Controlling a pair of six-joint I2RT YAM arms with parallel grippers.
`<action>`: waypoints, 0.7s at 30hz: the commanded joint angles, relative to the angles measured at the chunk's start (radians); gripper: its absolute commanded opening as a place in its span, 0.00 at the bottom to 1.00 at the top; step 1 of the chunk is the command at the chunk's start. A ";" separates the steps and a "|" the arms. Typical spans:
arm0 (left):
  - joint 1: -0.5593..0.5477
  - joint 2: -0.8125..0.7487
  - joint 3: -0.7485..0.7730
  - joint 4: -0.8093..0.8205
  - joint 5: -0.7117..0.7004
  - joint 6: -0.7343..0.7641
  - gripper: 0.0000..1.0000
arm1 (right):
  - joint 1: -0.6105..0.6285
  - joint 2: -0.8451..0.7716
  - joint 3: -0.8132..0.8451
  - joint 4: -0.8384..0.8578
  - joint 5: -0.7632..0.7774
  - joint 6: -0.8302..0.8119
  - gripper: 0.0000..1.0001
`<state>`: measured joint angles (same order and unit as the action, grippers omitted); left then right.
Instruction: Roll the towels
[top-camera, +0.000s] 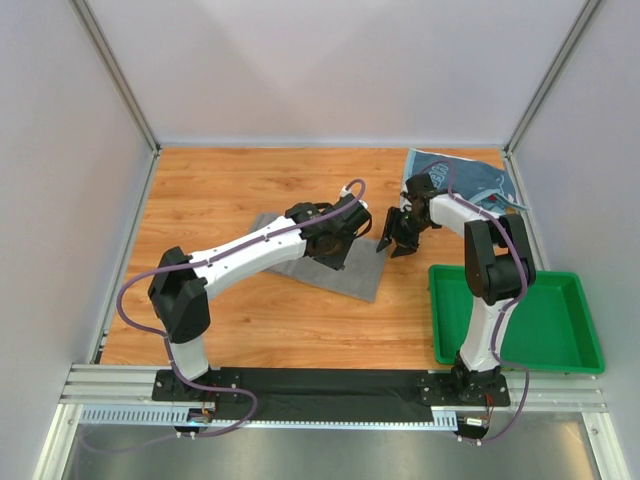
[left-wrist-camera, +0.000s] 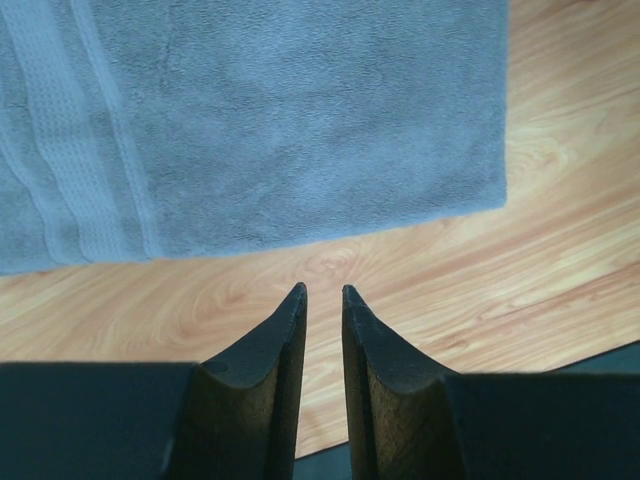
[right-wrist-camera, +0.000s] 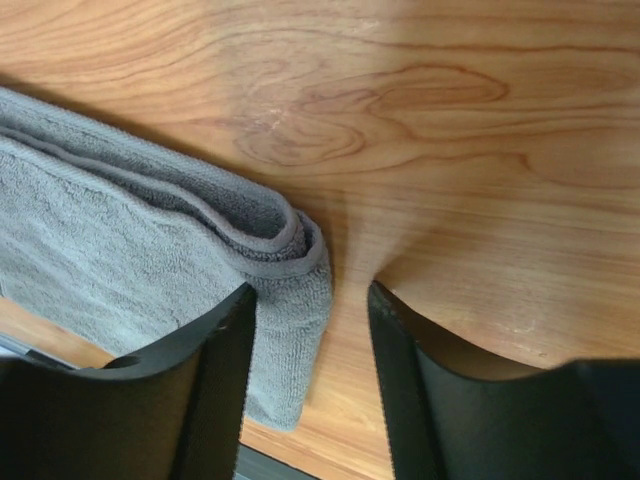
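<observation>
A folded grey towel (top-camera: 350, 272) lies flat on the wooden table's middle. My left gripper (top-camera: 338, 255) hovers above it. In the left wrist view the grey towel (left-wrist-camera: 280, 120) fills the top and the left gripper (left-wrist-camera: 323, 290) stands narrowly open over bare wood, holding nothing. My right gripper (top-camera: 396, 243) is at the towel's right end. In the right wrist view it (right-wrist-camera: 312, 290) is open, with the folded corner of the grey towel (right-wrist-camera: 120, 270) lying between the jaws beside the left finger, not pinched. A light blue towel (top-camera: 470, 182) lies crumpled at the back right.
A green plastic tray (top-camera: 580, 350) sits at the front right, beside the right arm's base. White walls close in the table on three sides. A black strip (top-camera: 330, 380) runs along the near edge between the arm bases.
</observation>
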<state>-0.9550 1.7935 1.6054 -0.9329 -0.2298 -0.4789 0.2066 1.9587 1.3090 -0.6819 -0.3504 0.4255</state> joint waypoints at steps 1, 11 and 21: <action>-0.030 -0.010 -0.009 0.063 0.014 -0.026 0.27 | 0.002 0.026 -0.045 0.071 0.007 0.001 0.39; -0.198 0.064 -0.038 0.200 -0.065 0.028 0.35 | 0.004 -0.064 -0.169 0.111 -0.084 0.042 0.00; -0.281 0.164 -0.067 0.247 -0.088 -0.017 0.42 | 0.004 -0.175 -0.232 0.044 0.028 0.025 0.68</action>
<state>-1.2182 1.9381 1.5082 -0.7261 -0.2844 -0.4751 0.2115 1.8164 1.1088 -0.5983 -0.4034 0.4702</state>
